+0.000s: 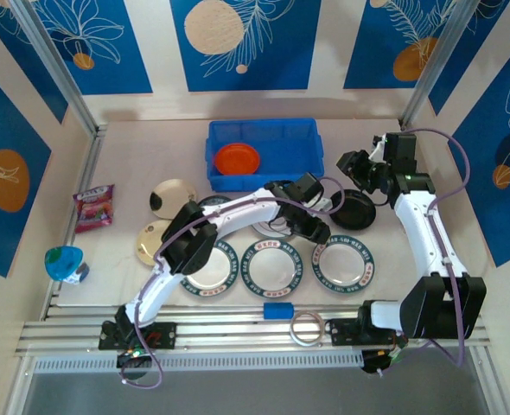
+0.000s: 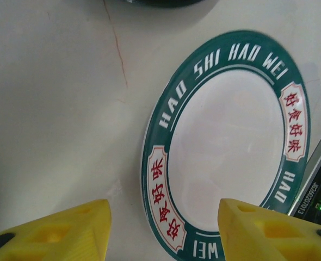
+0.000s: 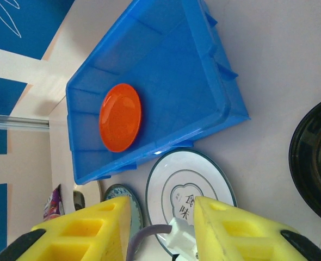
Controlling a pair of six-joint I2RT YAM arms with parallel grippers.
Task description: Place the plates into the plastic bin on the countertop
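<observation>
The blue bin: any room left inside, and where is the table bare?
The bin is bare in its right half, beside the orange plate. The tabletop behind the pink packet is free. In front of the bin it is crowded: green-rimmed plates close together, the left arm above them.

Lab robot cell: table (image 1: 143,151) edged by aluminium rails (image 1: 238,332), blue printed panels (image 1: 281,52) as walls, left arm (image 1: 238,207) and right arm (image 1: 423,226) bolted on.

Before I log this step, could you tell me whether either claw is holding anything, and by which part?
Nothing is held. The left claw stands open above a green-rimmed plate; the right claw is open and empty.
</observation>
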